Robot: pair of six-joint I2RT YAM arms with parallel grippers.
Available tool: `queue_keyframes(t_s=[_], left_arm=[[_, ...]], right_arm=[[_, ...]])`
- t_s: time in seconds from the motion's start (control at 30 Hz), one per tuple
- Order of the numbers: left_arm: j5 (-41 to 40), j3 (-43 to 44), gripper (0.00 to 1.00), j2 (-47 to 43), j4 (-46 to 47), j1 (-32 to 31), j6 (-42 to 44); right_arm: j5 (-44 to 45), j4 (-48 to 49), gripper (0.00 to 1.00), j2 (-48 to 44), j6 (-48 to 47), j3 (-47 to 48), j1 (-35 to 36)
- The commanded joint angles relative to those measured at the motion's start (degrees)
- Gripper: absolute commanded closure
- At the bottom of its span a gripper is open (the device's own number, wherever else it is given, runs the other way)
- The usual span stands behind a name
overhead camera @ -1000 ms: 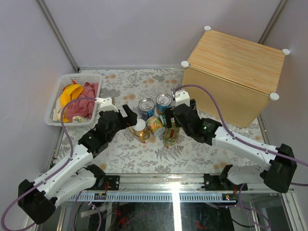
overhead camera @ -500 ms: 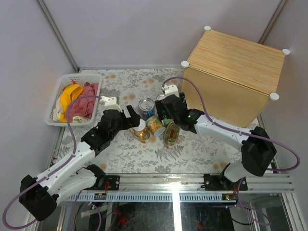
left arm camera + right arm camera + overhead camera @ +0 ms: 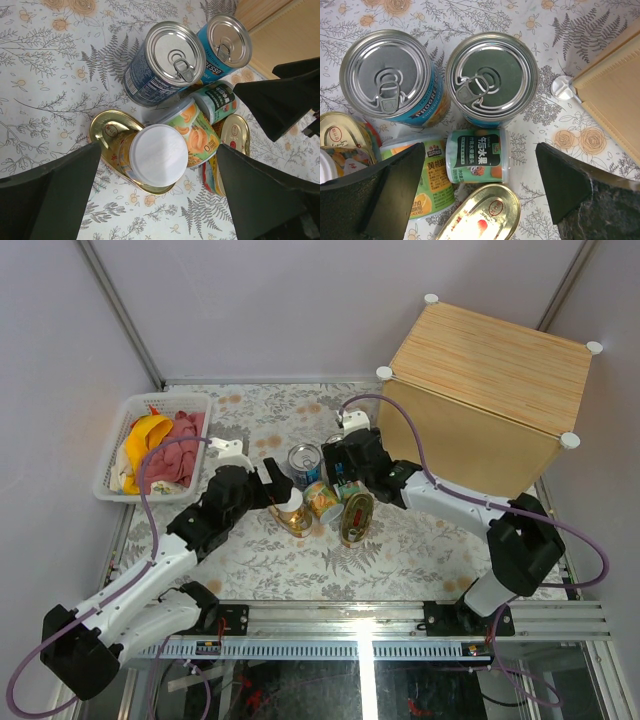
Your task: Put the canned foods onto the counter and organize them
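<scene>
Left gripper (image 3: 272, 486): jaws wide apart, empty, beside white-lidded small can (image 3: 158, 152) standing on flat gold oval tin (image 3: 106, 131).
Right gripper (image 3: 338, 468): jaws spread, empty, over two blue-labelled silver-topped cans (image 3: 491, 75).
Between them: two small colourful cans (image 3: 477, 162) on their sides, second gold tin (image 3: 233, 134) possibly propped on edge.
Light bamboo-grain wooden counter (image 3: 490, 370): right of the cluster.
White plastic basket (image 3: 113, 455): far left, cloths (image 3: 165, 458) inside.

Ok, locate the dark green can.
Right wrist view, centre: the dark green can lies on its side between a blue-labelled can and a gold oval tin.
</scene>
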Motion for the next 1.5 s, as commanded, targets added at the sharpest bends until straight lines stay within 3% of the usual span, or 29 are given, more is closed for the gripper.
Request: queue_keyframes(t_s=[0.0, 1.47], left_arm=[[1.51, 1.21, 0.00, -0.15, 2.05, 1.01, 0.72], [6.20, -0.71, 0.00, 2.22, 6.78, 4.44, 1.16]], right_arm=[[-2.26, 4.23, 0.01, 1.23, -1.55, 1.76, -1.21], [-9.54, 18.24, 0.01, 15.95, -8.22, 6.64, -7.05]])
